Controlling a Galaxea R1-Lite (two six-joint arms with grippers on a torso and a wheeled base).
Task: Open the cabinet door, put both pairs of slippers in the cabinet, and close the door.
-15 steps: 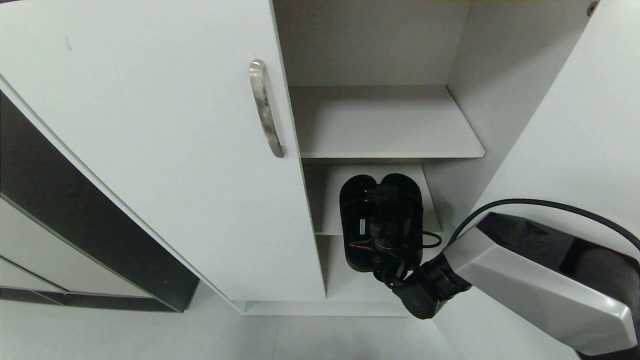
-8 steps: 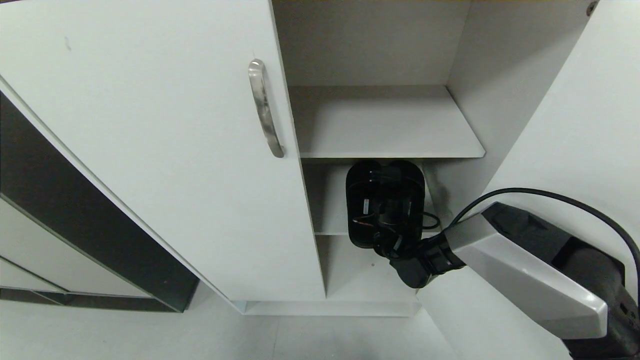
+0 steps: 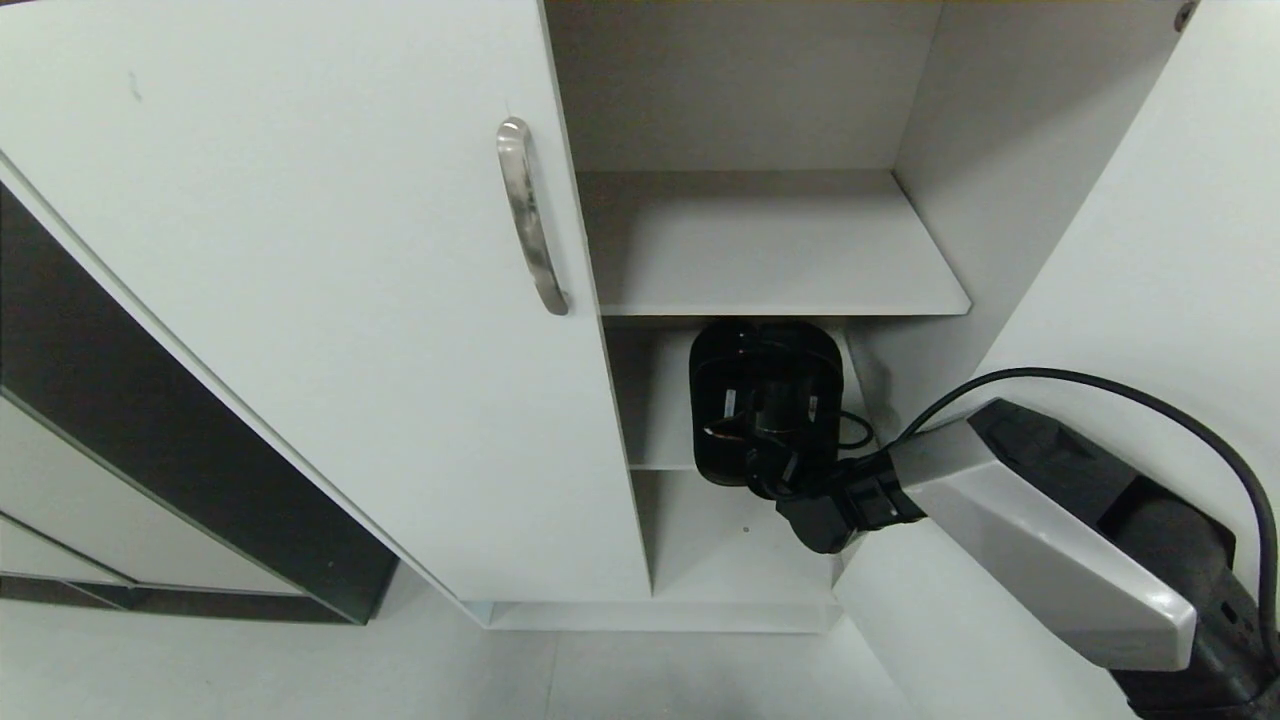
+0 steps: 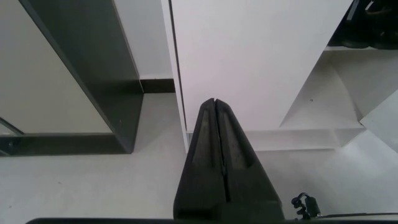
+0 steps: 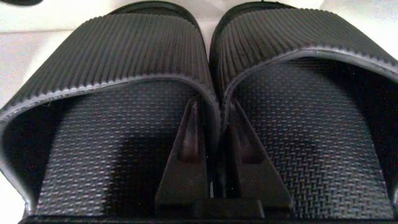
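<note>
Left gripper [image 4: 214,106], fingers pressed together on nothing, hangs low by the shut left door [image 3: 300,300]. Rightward, the black slippers [image 3: 765,385] lie lengthwise over the middle shelf [image 3: 660,400], toes inward. The right gripper [image 5: 211,118] pinches their touching inner walls from the heel end.

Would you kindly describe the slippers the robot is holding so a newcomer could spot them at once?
Find the white cabinet, its right half open, and look just beneath the wide upper shelf. There the right gripper pinches a pair of black slippers, side by side, by their inner edges. Black with ribbed straps, they stand out against the white boards.
</note>
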